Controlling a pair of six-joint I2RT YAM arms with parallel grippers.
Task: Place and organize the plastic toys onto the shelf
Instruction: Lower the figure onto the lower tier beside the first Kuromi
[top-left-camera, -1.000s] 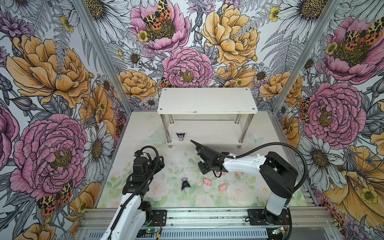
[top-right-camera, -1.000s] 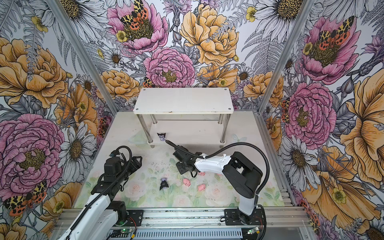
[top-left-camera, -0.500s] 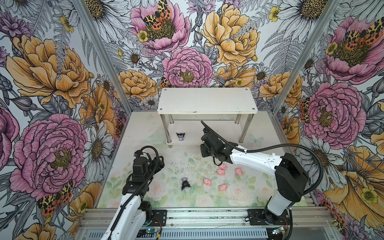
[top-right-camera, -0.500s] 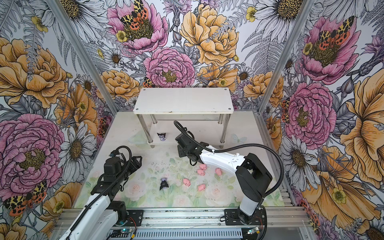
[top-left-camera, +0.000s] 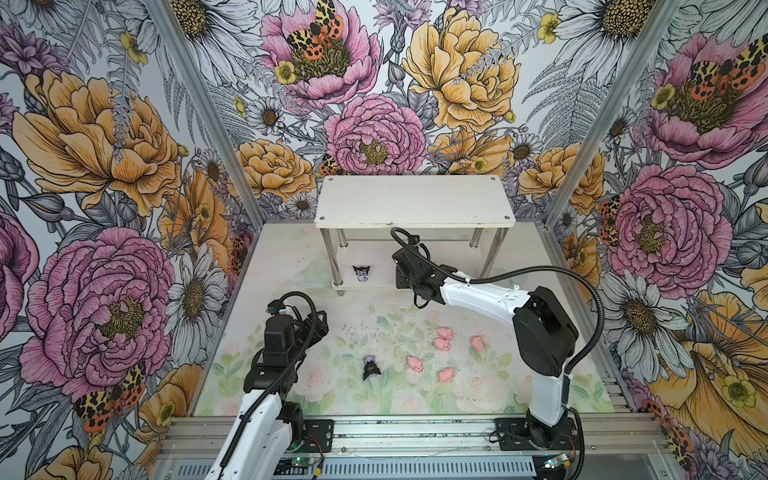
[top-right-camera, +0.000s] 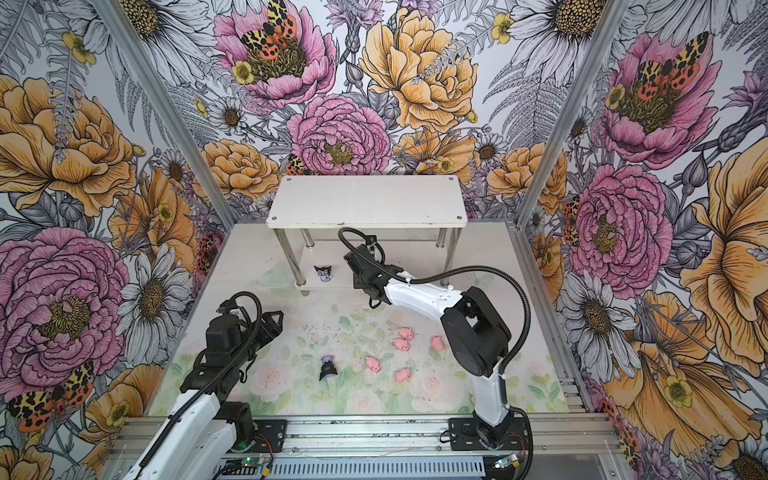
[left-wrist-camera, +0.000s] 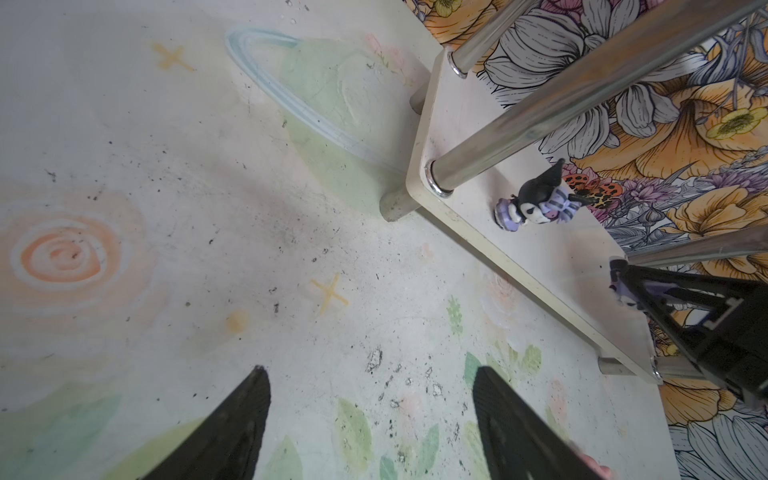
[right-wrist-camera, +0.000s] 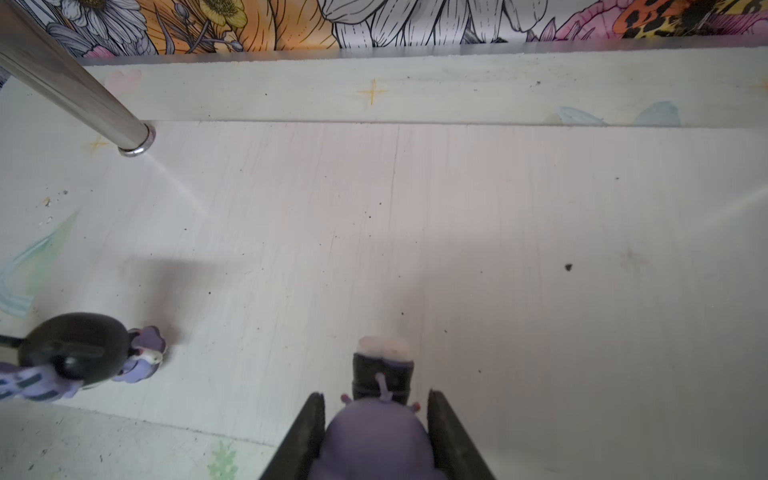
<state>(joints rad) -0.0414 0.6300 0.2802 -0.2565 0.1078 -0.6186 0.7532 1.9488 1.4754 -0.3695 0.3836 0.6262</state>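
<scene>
The white shelf (top-left-camera: 415, 199) (top-right-camera: 365, 199) stands at the back. My right gripper (right-wrist-camera: 376, 397) (top-left-camera: 400, 268) is shut on a black-and-lavender figure (right-wrist-camera: 376, 432), just above the front of the lower tier (right-wrist-camera: 457, 208) (left-wrist-camera: 561, 257). Another such figure (top-left-camera: 360, 273) (top-right-camera: 323, 274) (left-wrist-camera: 536, 203) (right-wrist-camera: 83, 357) stands on that tier near the left front post. A third (top-left-camera: 370, 368) (top-right-camera: 327, 368) lies on the mat. Several pink pigs (top-left-camera: 445, 332) (top-right-camera: 404, 332) are scattered on the mat to its right. My left gripper (left-wrist-camera: 370, 370) (top-left-camera: 320, 324) hangs open over the mat, holding nothing.
Shiny metal posts (left-wrist-camera: 519, 124) (right-wrist-camera: 75, 91) hold up the shelf's top board. The floral walls close in on three sides, and an aluminium rail (top-left-camera: 395, 432) runs along the front edge.
My right gripper has travelled from the middle of the mat back to the shelf's lower tier, carrying the figure. The left arm has stayed still.
</scene>
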